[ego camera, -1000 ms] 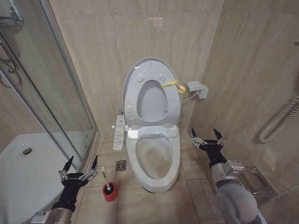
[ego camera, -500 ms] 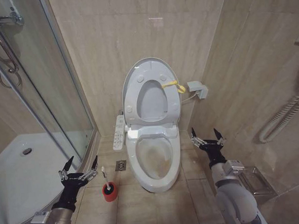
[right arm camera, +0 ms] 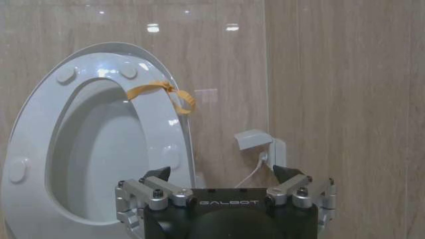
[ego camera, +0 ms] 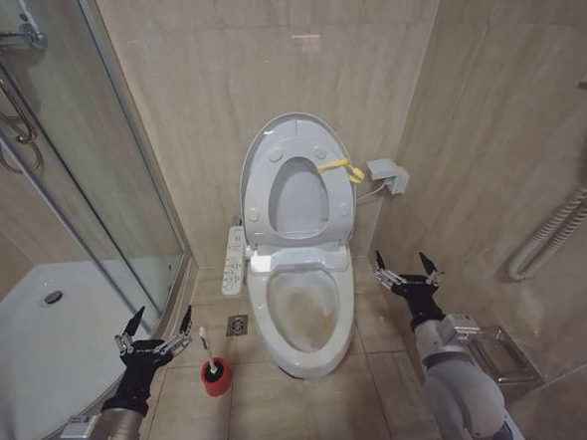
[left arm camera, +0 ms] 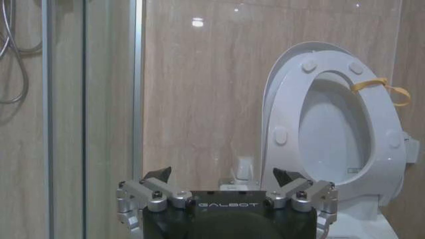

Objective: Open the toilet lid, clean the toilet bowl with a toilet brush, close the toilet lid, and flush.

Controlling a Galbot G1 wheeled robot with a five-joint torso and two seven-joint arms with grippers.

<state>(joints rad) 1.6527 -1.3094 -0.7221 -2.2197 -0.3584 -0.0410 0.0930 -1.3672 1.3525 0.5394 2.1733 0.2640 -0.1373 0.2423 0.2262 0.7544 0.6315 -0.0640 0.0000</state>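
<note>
Left tool [ego camera: 158,324]: low over floor at left, fingers spread, empty; just left of brush.
Brush [ego camera: 206,346]: upright in red cup [ego camera: 215,377] on floor, between left tool & bowl; untouched.
Drain [ego camera: 238,325]: in floor tile betw. cup & bowl base.
Remote [ego camera: 234,260]: white panel attached to toilet seat's left side.
Lid [ego camera: 257,150]: up, leaning vs back wall; seat [ego camera: 293,193] raised w/ it, yellow band [ego camera: 336,165] looped on seat's right side.
Bowl [ego camera: 301,309]: exposed, brownish stains inside.
Right tool [ego camera: 408,272]: right of bowl, near side wall, fingers spread, empty.
Progress: lid-open step looks done. Left to do, by my read: grab brush, scrub bowl, put brush back, shut lid, flush. So early on, approx. 1 of 4 steps.
</note>
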